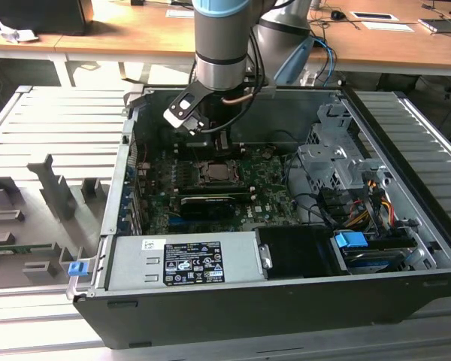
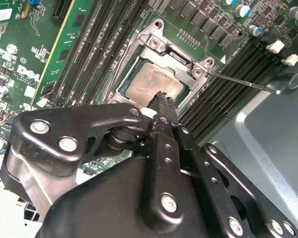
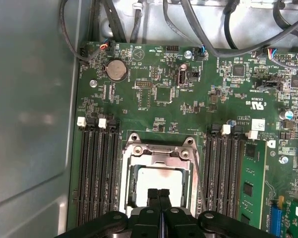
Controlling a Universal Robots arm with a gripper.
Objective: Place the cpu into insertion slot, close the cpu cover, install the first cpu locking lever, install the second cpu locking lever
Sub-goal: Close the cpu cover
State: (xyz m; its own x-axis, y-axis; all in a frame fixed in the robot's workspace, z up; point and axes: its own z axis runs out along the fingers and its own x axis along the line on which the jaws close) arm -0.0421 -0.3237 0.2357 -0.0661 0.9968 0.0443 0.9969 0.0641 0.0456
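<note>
Pincer (image 3: 158,194): black fingers are pressing together, tips meeting with nothing between them (closed, empty); they are hanging right over the cpu's near edge, and contact cannot be told.
cpu (image 3: 159,177): lying flat in the insertion slot (image 3: 133,184), its pale, smudged metal top facing up.
cpu cover (image 3: 159,151): lying down around the chip, framing it through its window.
locking lever (image 2: 243,83): thin metal rod sticking out from a cover corner, running over the memory slots (image 3: 94,168) in the second wrist view.
motherboard (image 3: 159,106): green, lying inside the open computer case (image 1: 406,135).
arm (image 1: 222,45): reaching down into the case in the exterior view.
</note>
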